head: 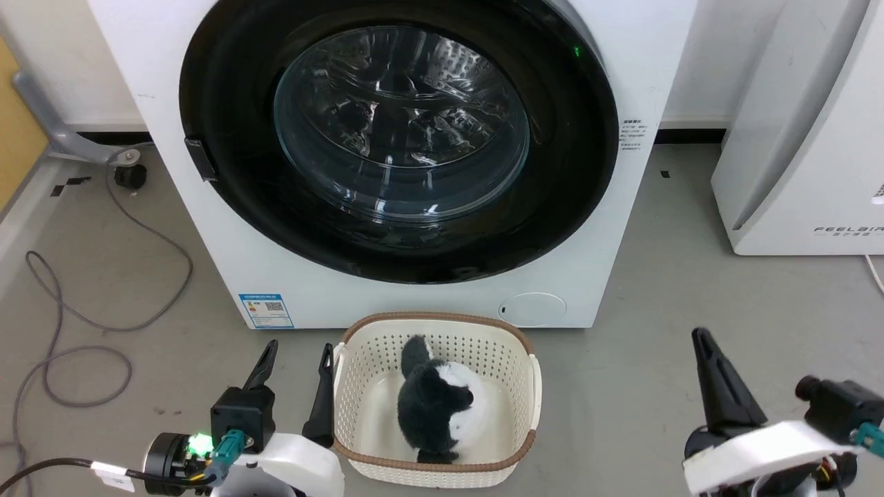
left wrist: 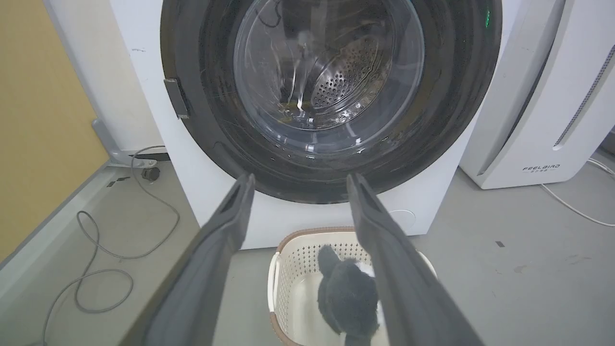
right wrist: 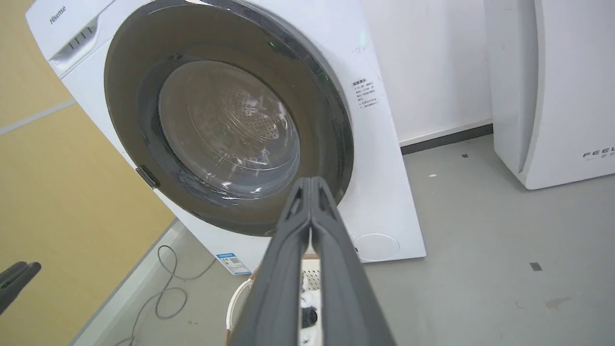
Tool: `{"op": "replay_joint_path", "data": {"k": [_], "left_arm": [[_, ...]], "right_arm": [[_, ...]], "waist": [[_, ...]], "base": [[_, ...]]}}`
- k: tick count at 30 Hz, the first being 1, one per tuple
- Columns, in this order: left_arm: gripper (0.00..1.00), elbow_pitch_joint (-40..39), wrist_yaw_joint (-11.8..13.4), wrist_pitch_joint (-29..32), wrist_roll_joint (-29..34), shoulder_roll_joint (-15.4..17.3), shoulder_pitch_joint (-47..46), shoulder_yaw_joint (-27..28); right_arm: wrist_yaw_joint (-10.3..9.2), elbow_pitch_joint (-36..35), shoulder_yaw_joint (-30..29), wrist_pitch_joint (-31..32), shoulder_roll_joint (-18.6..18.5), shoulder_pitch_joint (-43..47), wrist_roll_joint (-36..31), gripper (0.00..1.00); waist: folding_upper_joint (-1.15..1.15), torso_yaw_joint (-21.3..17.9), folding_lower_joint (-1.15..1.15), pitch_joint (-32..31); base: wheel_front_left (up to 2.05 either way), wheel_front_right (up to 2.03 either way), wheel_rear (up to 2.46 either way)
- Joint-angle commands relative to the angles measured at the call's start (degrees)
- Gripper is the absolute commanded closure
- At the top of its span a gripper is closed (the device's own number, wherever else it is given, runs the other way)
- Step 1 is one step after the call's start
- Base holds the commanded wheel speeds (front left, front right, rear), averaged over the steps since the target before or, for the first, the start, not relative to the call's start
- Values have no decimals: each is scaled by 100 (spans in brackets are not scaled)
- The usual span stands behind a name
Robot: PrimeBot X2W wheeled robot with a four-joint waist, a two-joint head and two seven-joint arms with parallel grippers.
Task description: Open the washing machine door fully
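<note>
Two hands are low, both well short of the target. Your left hand (head: 298, 345) has its fingers spread wide w/ nothing between them, and your right hand (head: 700, 337) has its fingers pressed together, also empty. The washing machine door (head: 400, 145) is shut, flush in the front of the washing machine (head: 228, 269), straight ahead and above a basket (head: 442, 319) holding a plush toy (head: 435, 404). Expect the door to be rigid and fairly heavy, swinging as one piece. The glossy black ring looks slick, and the glass bowl at centre is no place to push or pinch. The small dark tab (head: 200, 159) on the door's left rim is at the hinge side, so best hold is prob. the door's right edge. Hook or pinch there and pull toward you; expect latch resistance first, then a free swing. Mind the basket just below the door.
</note>
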Motion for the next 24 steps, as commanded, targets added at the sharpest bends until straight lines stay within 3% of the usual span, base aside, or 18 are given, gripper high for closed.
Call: {"op": "replay_joint_path", "data": {"k": [1,13,24], "left_arm": [[0,42,11,-62,-32,9,-100,-21],[0,32,52,-206,-57,10,-312,-105],[0,-128,115,-338,-54,8,-586,-220]], "right_arm": [[-1,35,-5,-64,0,-187,276,100],[-2,530,-303,-22,-284,-1117,1583,100],[-2,1474,-362,125,-899,-2548,2680,100]], "waist": [[0,-3,0,25],[0,56,0,356],[0,85,0,793]], "base": [[0,0,0],[0,0,0],[0,0,0]]}}
